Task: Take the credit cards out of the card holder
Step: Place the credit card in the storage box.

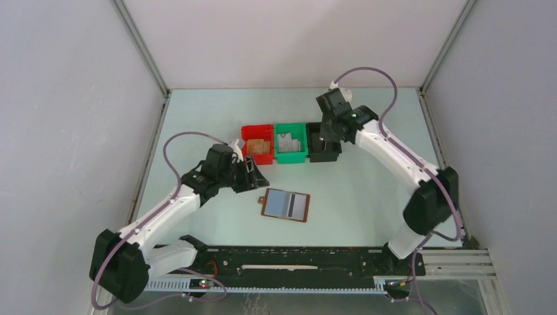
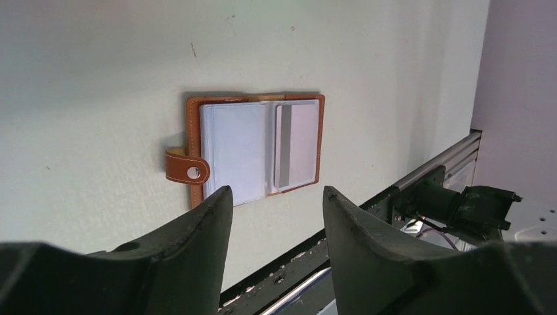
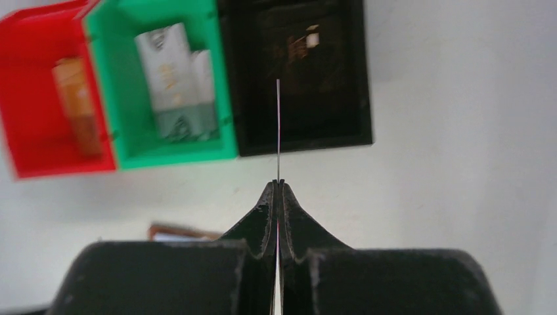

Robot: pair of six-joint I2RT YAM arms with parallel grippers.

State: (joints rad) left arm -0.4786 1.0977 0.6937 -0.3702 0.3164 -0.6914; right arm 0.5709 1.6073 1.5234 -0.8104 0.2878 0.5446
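Your right gripper (image 3: 277, 184) pinches a thin credit card (image 3: 278, 125) edge-on; left gripper (image 2: 277, 192), half-open, empty, faces the stitched leather card holder (image 2: 243, 147) at twelve o'clock.

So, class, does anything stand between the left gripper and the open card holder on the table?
Nothing visible does. The left gripper hangs open near the card holder, with only bare table between them. The red bin, green bin and black bin sit farther back, out of that path.

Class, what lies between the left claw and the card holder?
Only bare table: the open left claw hovers apart from the opened card holder, nothing between them, clearest in the top external view.
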